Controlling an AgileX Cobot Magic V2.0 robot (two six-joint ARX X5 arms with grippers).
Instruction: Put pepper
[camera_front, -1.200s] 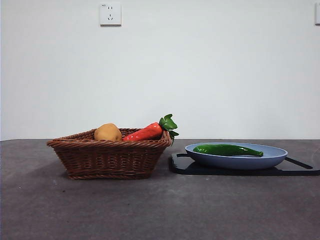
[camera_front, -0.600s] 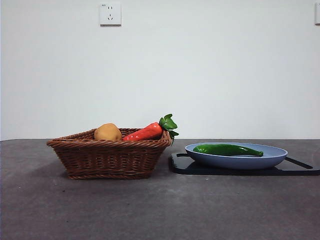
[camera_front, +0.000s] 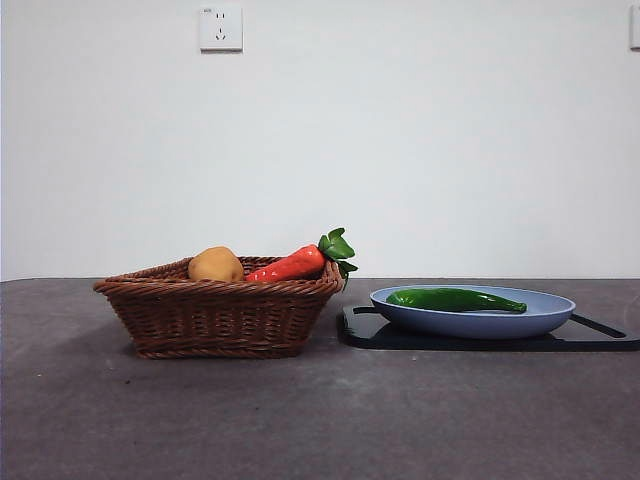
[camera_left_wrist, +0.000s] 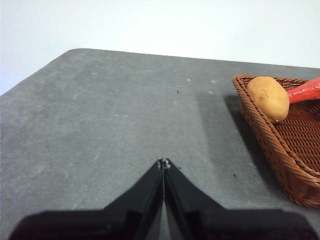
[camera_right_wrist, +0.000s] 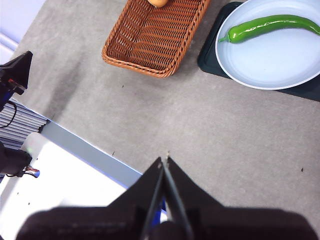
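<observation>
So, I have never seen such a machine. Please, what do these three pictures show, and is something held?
It is a robot with two arms at a table. One picture looks level across the grey table. The others come from cameras on each wrist: the left gripper and right gripper, both shut and holding nothing. A brown wicker basket holds a yellow-brown potato and a red-orange carrot. Beside it, the long glossy green pepper lies on a pale blue plate, which rests on a black board.
</observation>
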